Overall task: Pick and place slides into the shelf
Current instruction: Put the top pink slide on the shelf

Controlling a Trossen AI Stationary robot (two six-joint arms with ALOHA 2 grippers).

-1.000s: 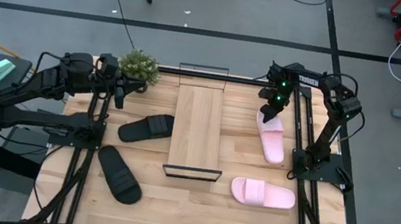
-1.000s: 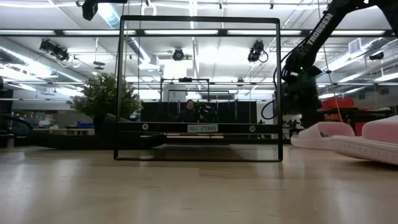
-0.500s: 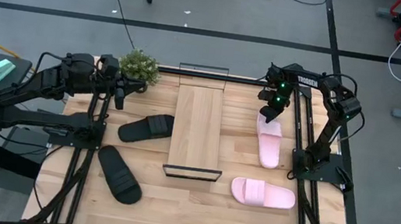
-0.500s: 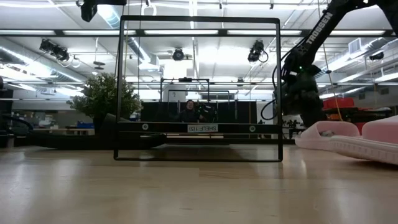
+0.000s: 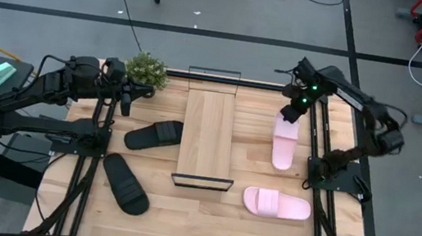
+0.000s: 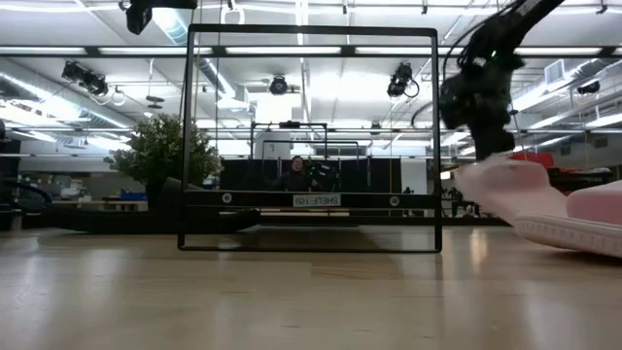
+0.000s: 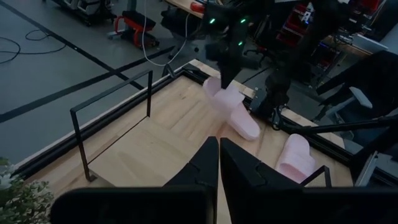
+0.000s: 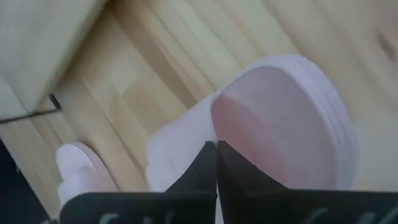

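Observation:
My right gripper (image 5: 288, 115) is shut on a pale pink slide (image 5: 282, 145) on the table's right side, just right of the shelf (image 5: 208, 137). The low view shows this slide (image 6: 515, 185) tilted, with its far end raised. A second pink slide (image 5: 277, 203) lies flat near the front right. Two black slides (image 5: 153, 135) (image 5: 126, 183) lie flat left of the shelf. The shelf's plank top is bare. My left gripper (image 5: 125, 98) is shut on nothing and waits at the far left, beside a plant. My right gripper pinches the pink slide's far end (image 7: 219, 93) between its two fingers, which come from above and point down. The fingers (image 8: 211, 165) hide the exact spot. The slide slants down from the hold toward the table's near side. Whether its near end (image 7: 249, 129) touches the wood, I cannot tell.
A small potted plant (image 5: 145, 69) stands at the far left corner, next to the left gripper. Black wire frames (image 6: 309, 199) rise at both ends of the shelf. Bare wood lies in front of the shelf.
My right gripper has risen with the pink slide's far end. The slide lay slanted on the table. It now points straight from far to near, with its far end tipped up and its near end low. The right arm's elbow has swung out to the right.

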